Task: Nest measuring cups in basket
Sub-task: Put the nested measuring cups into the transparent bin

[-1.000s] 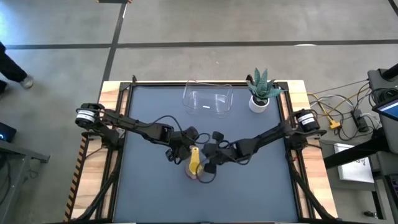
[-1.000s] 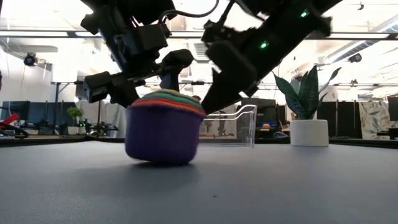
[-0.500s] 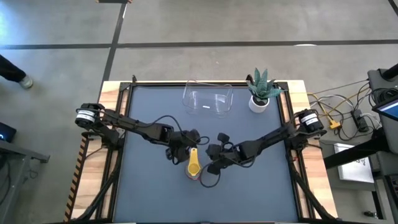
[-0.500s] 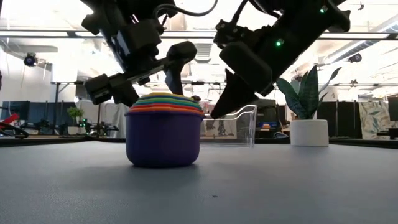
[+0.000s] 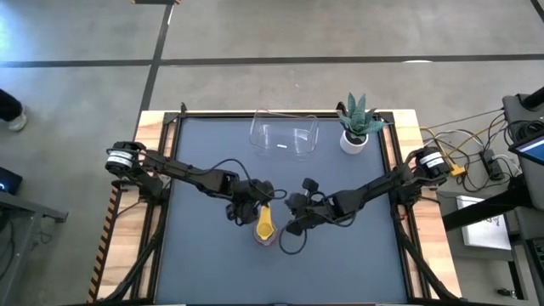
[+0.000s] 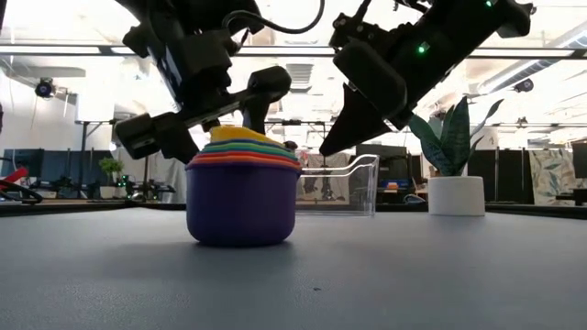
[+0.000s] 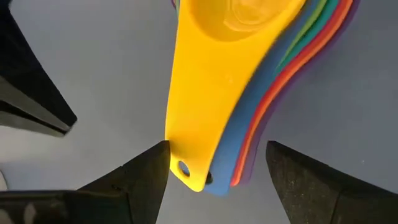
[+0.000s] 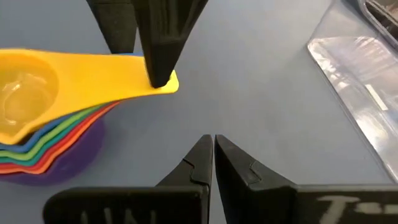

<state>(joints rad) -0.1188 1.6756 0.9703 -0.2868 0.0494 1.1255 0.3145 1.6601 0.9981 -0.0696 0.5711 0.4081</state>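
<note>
The measuring cups stand nested in one stack on the table, purple at the bottom and yellow on top. Their handles fan toward the far edge. My left gripper is open, with a finger on each side of the handle ends. My right gripper is shut and hovers right of the stack, above rim height in the low view. The clear basket rests on its base at the far edge. My left gripper has one finger right beside the edge of the yellow handle near its free end, coming down mostly from above. I cannot tell whether it touches. The other finger stands clear of the handles.
A white pot with a green spiky plant stands at the far right corner, beside the basket. Bare grey tabletop lies near, left and right of the stack. The wooden table frame borders the mat.
The stack, tipped with one side off the table a second ago, now sits flat. My right gripper has drawn back from the stack's rim, upward and toward the right edge. The yellow top cup now stands a little higher above the others.
</note>
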